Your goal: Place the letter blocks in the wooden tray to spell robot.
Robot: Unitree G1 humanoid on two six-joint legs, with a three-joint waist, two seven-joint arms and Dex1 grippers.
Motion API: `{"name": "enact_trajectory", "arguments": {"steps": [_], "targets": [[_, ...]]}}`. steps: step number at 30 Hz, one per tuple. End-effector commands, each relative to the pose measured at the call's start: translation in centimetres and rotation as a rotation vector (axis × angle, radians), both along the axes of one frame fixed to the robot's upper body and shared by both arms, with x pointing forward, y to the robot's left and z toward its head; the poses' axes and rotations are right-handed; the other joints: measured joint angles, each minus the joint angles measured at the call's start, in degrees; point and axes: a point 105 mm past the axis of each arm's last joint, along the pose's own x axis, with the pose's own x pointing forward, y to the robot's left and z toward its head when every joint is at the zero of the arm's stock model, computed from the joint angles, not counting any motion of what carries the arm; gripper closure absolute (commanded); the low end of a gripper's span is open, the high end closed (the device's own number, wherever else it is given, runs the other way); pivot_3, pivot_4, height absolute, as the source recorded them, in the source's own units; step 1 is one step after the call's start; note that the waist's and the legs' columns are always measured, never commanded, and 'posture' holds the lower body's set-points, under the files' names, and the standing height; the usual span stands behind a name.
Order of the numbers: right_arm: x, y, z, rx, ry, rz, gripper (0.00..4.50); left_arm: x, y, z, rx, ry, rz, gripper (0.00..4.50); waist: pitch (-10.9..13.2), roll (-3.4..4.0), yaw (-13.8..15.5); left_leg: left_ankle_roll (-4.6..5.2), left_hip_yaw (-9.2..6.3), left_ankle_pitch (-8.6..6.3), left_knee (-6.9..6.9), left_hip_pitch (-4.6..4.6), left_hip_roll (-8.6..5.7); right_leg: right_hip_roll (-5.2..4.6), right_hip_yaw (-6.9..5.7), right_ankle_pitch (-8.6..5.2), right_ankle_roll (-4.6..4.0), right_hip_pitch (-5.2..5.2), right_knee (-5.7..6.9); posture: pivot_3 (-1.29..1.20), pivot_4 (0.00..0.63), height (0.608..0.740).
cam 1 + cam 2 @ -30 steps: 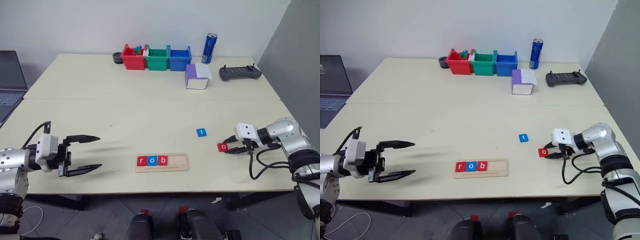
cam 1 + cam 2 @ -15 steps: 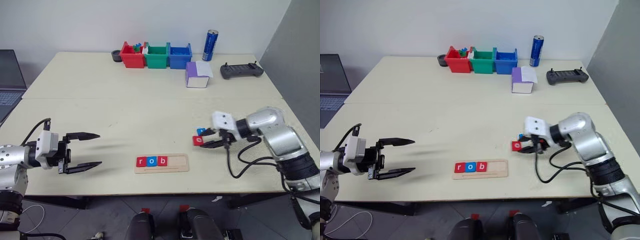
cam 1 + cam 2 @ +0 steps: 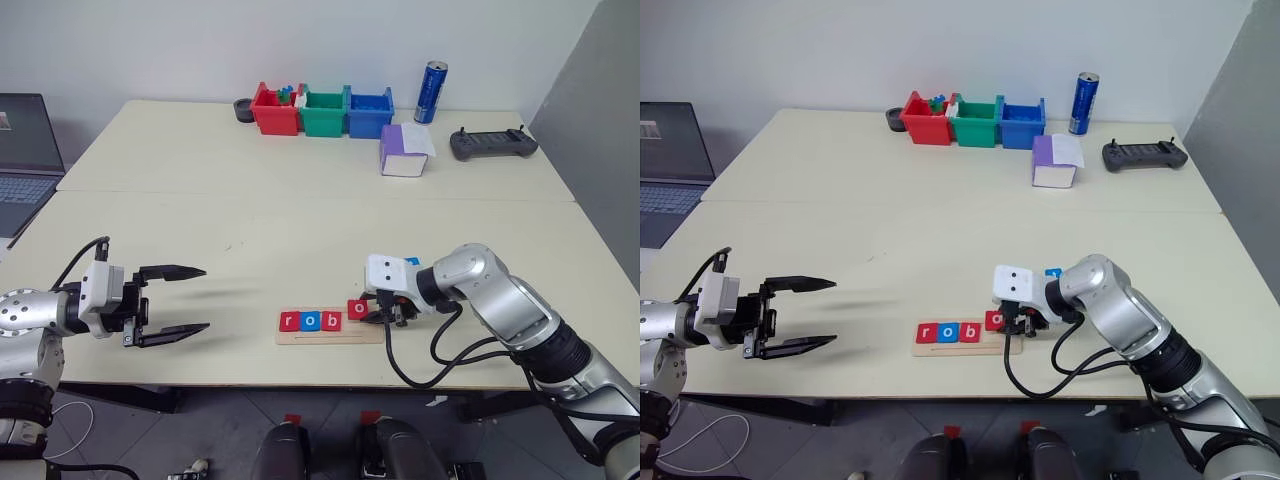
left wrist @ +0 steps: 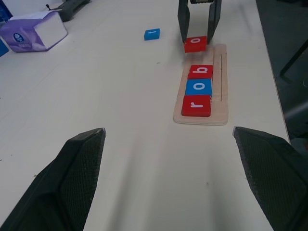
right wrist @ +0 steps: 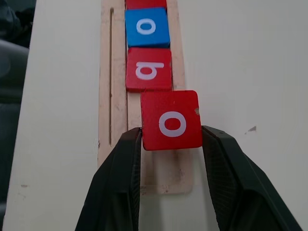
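Your right end effector (image 5: 171, 144) is clamped on the red "o" block (image 5: 171, 120) by its two side edges, hovering over the wooden tray (image 3: 372, 335) just past the "b" block (image 5: 148, 69), slightly skewed toward the tray's edge. The tile looks light, stiff and smooth, so grip flat edges squarely or it may twist. Blocks "r" (image 3: 289, 321), "o" (image 3: 310, 321), "b" sit in the tray. The blue "t" block (image 4: 151, 34) lies on the desk (image 3: 250, 220) nearby. Your left end effector (image 3: 172, 300) hangs wide apart, empty.
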Motion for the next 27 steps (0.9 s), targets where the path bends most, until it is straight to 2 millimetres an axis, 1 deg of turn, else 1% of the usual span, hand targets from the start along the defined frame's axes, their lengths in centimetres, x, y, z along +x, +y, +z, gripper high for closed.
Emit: {"name": "enact_trajectory", "arguments": {"steps": [1, 13, 22, 27], "targets": [[-0.3, 0.5, 0.9, -0.008, -0.041, 0.037, 3.03, -0.1, 0.1, 0.7, 0.01, -0.026, -0.01, 0.0, 0.0, 0.0, 0.0, 0.0, 0.0, 0.0, 0.0, 0.0, 0.0, 0.0, 0.0, 0.0, 0.0, 0.0, 0.0, 0.0, 0.15, 0.74], [0.5, 1.3, 0.4, -0.057, -0.063, 0.038, 3.03, -0.1, 0.2, 0.7, 0.012, -0.03, -0.002, 0.0, -0.01, -0.01, -0.04, 0.0, -0.01, 0.0, 0.0, 0.0, 0.0, 0.01, -0.01, 0.0, 0.0, 0.0, 0.0, 0.0, 0.15, 0.74], [-0.6, 2.0, 0.7, -0.052, -0.07, 0.077, 3.03, -0.1, 0.6, 0.8, 0.019, -0.037, 0.012, 0.0, -0.01, -0.01, -0.05, 0.0, -0.01, 0.0, 0.0, 0.0, 0.01, 0.01, -0.01, 0.0, 0.0, 0.0, 0.0, 0.0, 0.15, 0.74], [-1.1, 2.2, 0.3, -0.06, -0.068, 0.073, 3.03, 0.0, 0.7, 0.9, 0.023, -0.042, 0.019, 0.0, -0.01, -0.01, -0.05, 0.0, -0.01, 0.0, 0.0, 0.0, 0.01, 0.01, -0.01, 0.0, 0.0, 0.0, 0.0, 0.0, 0.15, 0.74]]}}
